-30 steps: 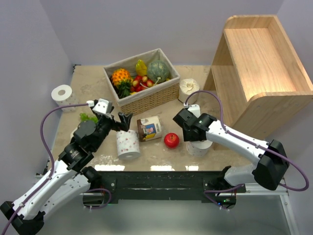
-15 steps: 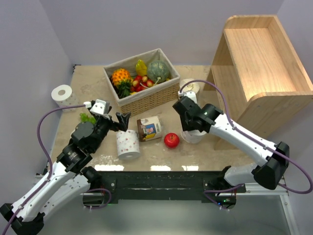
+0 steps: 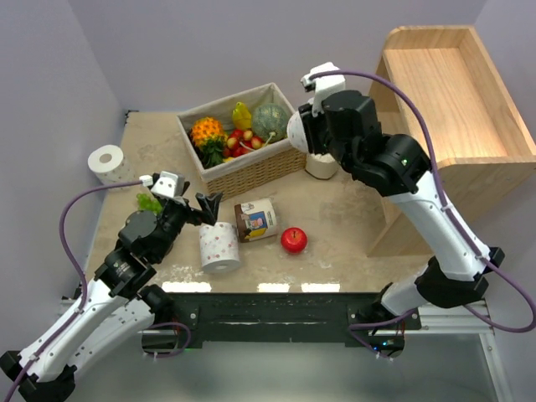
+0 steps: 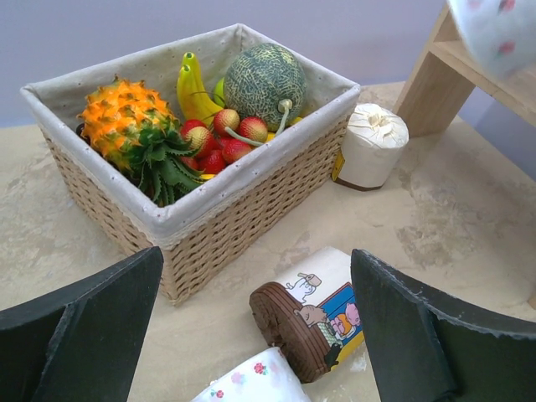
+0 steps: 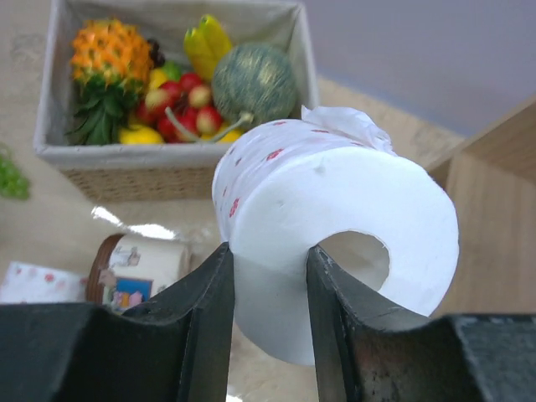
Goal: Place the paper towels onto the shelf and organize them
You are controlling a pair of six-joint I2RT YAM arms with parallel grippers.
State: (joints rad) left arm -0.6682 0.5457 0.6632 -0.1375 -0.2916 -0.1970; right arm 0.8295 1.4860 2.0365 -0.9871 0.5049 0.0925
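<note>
Five paper rolls (image 3: pixel 105 159) (image 3: pixel 219 248) (image 3: pixel 322 166) (image 3: pixel 296 131), one wooden shelf (image 3: pixel 452 92), one wicker basket (image 3: pixel 251 172) of fruit and one red apple (image 3: pixel 293 239).

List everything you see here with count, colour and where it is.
Paper towels: five, white; far left, front centre, far centre, one with printed label at centre on its side, one held aloft.
Shelf: one, light wood, far right.
Basket: one, wicker, far centre, holding fruit.
Apple: one, red, beside jar.
Green bunch: one, left, partly hidden.
Table: one, beige.
Left claw: black, open, near front roll.
Right claw: black, shut on roll, raised.
</note>
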